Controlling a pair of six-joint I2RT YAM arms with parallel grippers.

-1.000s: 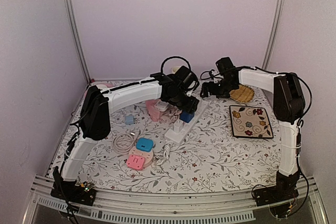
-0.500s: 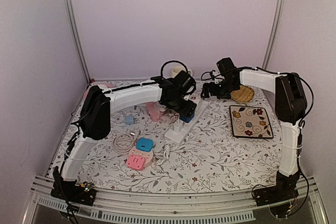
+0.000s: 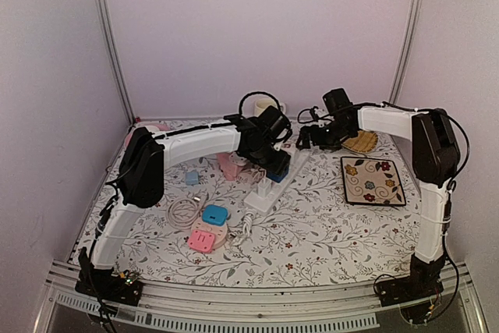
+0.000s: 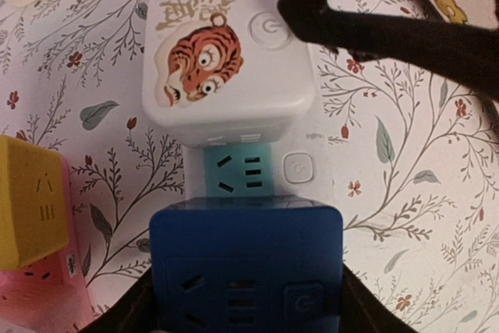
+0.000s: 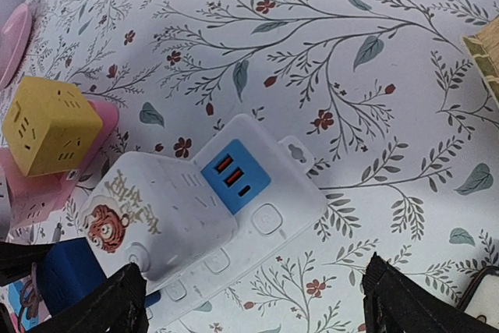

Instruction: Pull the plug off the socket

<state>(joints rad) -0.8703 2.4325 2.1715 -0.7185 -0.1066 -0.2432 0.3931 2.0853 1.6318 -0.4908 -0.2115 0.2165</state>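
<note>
Left end effector (image 4: 245, 319) snug around blue plug (image 4: 245, 267)

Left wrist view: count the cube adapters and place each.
3: white tiger cube at top, blue cube at bottom centre, yellow cube at left edge. More may lie outside this view.

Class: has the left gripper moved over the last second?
Yes. The left gripper has dropped toward the white power strip; its fingers now flank the blue plug.

Soft even pinkish light, faint shadows, blurry close foreground.
</note>
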